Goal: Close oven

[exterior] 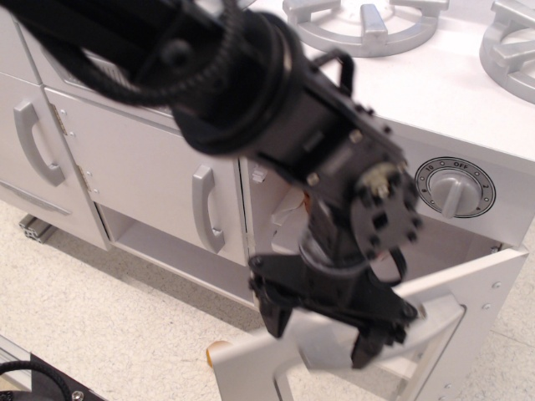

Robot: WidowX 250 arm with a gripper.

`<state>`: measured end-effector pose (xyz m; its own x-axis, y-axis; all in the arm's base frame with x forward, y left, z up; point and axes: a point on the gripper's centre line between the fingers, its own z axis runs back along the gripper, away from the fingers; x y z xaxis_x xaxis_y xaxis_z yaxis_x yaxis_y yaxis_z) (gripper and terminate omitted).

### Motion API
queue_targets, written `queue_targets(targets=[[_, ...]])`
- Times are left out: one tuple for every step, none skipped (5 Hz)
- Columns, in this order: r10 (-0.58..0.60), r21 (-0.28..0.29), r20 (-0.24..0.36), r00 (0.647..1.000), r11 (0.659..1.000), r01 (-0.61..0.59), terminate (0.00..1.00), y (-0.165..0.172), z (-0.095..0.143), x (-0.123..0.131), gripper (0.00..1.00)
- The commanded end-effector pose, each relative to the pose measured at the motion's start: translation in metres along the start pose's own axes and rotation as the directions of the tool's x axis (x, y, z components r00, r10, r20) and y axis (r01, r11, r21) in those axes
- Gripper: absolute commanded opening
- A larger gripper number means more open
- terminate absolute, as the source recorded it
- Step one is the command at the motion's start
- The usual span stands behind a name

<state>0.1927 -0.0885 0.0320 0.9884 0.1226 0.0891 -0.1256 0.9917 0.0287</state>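
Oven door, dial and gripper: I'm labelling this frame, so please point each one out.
oven door (468, 292): observation image, on its white right frame.
dial (451, 190): observation image, on its grey knob.
gripper (322, 330): observation image, midway between the black fingers.

Two white cabinet doors (150, 180) with curved grey handles (204, 209) stand at left. Grey stove burners (368, 21) sit on the white countertop (435, 79), above a speckled floor (100, 326).

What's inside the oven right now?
The oven door is partly open, but the gripper and arm cover most of the cavity; only a small red-orange item shows beside the arm. Other contents unknown.
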Motion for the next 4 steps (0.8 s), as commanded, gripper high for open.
queue_targets(targets=[[-0.024, -0.043, 0.001, 1.000, 0.999, 0.024, 0.00, -0.002, 0.023, -0.002, 1.00], [-0.023, -0.012, 0.004, 1.000, 1.000, 0.023, 0.00, 0.005, -0.001, -0.008, 1.00], [-0.002, 0.007, 0.007, 1.000, 1.000, 0.002, 0.00, 0.013, -0.026, 0.002, 1.00], [0.025, 0.026, 0.025, 0.999, 0.999, -0.025, 0.00, 0.020, -0.046, 0.018, 1.00]])
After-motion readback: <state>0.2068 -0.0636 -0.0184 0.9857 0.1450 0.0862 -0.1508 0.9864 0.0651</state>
